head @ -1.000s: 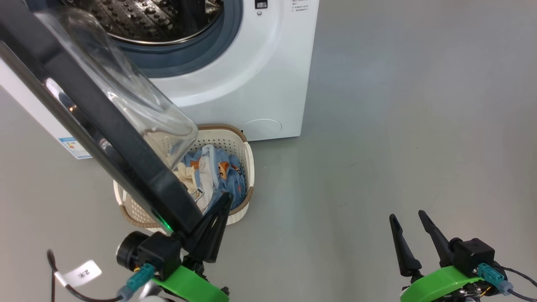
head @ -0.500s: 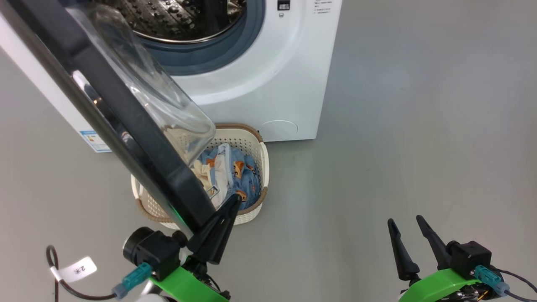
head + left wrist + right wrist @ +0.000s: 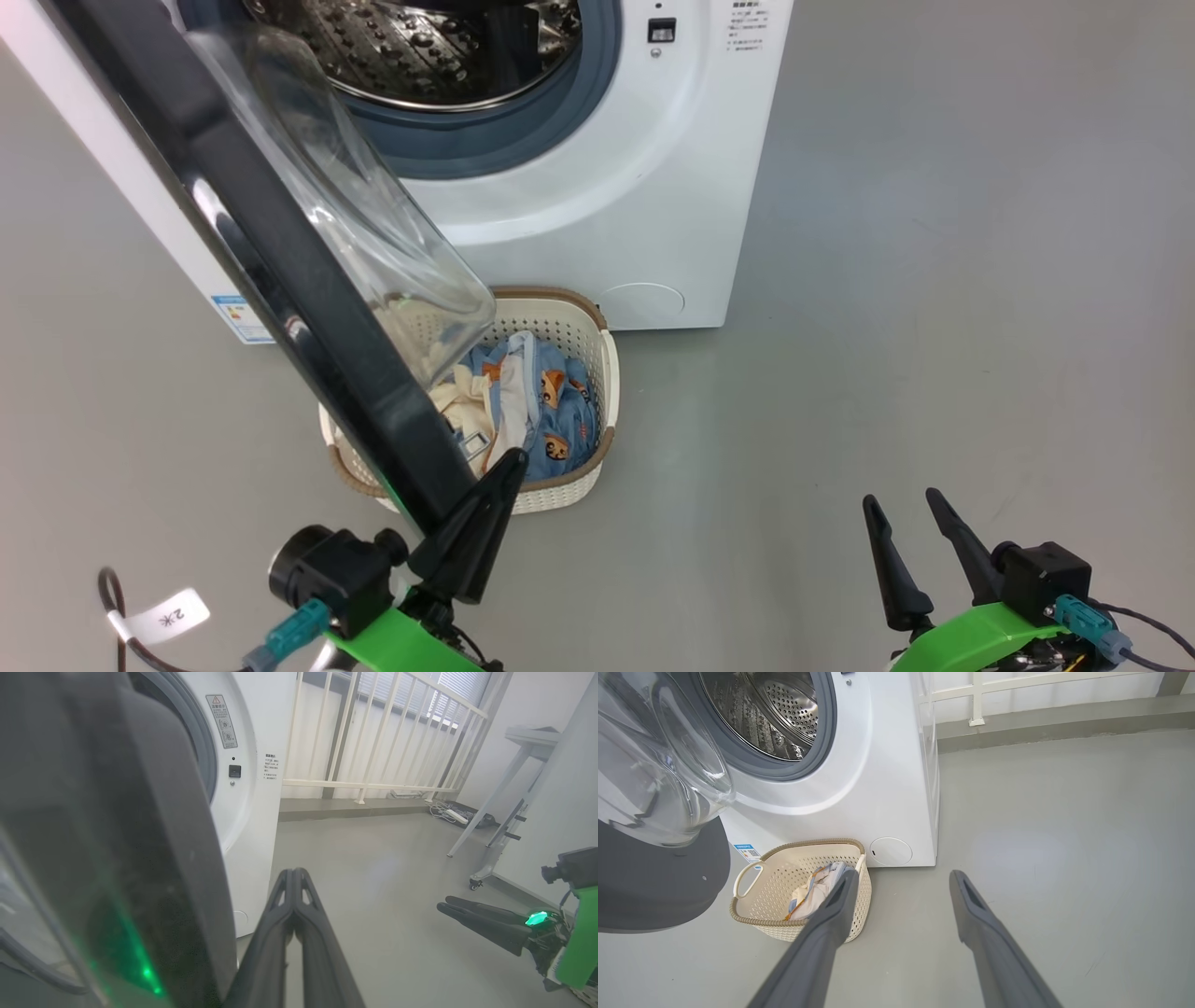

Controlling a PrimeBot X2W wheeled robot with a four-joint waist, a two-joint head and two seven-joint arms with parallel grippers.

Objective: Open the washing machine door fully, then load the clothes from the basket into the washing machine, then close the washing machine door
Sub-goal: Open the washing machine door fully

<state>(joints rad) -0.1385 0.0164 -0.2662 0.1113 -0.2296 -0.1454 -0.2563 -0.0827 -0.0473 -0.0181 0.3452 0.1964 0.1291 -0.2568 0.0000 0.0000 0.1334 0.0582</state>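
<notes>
The washing machine (image 3: 653, 187) stands at the top of the head view with its steel drum (image 3: 439, 47) exposed. Its black door (image 3: 289, 289) hangs open to the left, and the glass bowl (image 3: 373, 233) overhangs the basket (image 3: 611, 383). The clothes (image 3: 546, 411), blue printed and cream, lie inside the basket. My left gripper (image 3: 504, 462) is shut with nothing between its fingers, lying against the door's free edge (image 3: 117, 858). My right gripper (image 3: 901, 504) stands open over bare floor, well to the right. The right wrist view shows the basket (image 3: 817, 842) and the clothes (image 3: 817, 891).
Grey floor (image 3: 934, 280) stretches to the right of the machine. A white railing (image 3: 373, 732) runs behind it, with a power strip and cables (image 3: 451, 812) at its foot. White table legs (image 3: 495, 812) stand at the far right. A blue label (image 3: 238, 317) sits low on the machine.
The whole head picture has shifted right, so the camera moved. Against the machine, the door's free edge stands further left, my left gripper still beside it. The right gripper has barely moved.
</notes>
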